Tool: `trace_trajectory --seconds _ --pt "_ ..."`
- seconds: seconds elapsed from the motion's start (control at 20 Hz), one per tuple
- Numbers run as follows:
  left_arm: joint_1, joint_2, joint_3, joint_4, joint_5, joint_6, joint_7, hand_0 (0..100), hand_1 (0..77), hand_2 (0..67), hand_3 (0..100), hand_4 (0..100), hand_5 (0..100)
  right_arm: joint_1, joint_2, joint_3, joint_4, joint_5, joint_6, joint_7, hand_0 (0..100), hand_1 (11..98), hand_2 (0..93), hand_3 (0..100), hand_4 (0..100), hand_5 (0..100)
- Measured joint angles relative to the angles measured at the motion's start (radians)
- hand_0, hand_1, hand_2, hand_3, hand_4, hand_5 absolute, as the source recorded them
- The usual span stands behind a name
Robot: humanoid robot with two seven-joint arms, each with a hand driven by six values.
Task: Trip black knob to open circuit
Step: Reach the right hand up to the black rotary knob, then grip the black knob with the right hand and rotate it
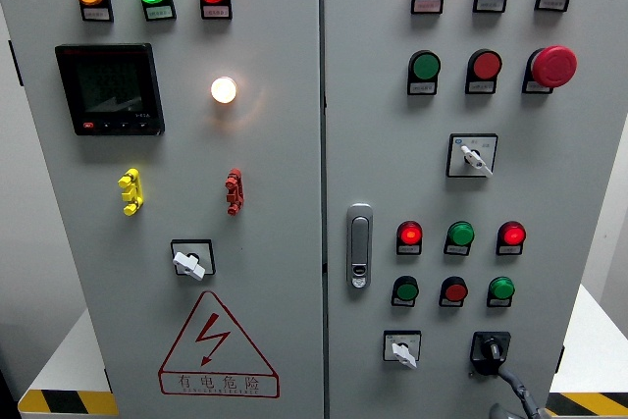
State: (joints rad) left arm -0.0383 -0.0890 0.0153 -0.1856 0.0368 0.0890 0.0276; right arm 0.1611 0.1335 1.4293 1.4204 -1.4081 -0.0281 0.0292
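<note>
The black knob (490,348) sits on a black square plate at the lower right of the grey cabinet's right door, its pointer turned slightly left of upright. Only the top of my right hand (512,401) shows at the bottom edge, directly below the knob. One dark, thin part of the hand rises to the plate's lower right corner; whether it touches the knob I cannot tell. The rest of the hand is cut off by the frame. My left hand is out of sight.
A white selector switch (402,350) is left of the black knob, another (474,156) higher up. Lit red and green lamps (457,235) and push buttons (453,290) sit above the knob. A door handle (360,245), a red emergency button (552,66) and a warning triangle (218,345) are also on the cabinet.
</note>
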Motion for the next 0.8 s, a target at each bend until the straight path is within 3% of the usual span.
trace_trajectory --seconds 0.8 --pt "0.0 0.0 0.0 0.0 0.0 0.0 0.0 0 0.0 19.4 26 10 9 0.027 -0.0002 -0.016 -0.005 0.02 0.008 -0.023 97 50.4 0.0 91 97 100"
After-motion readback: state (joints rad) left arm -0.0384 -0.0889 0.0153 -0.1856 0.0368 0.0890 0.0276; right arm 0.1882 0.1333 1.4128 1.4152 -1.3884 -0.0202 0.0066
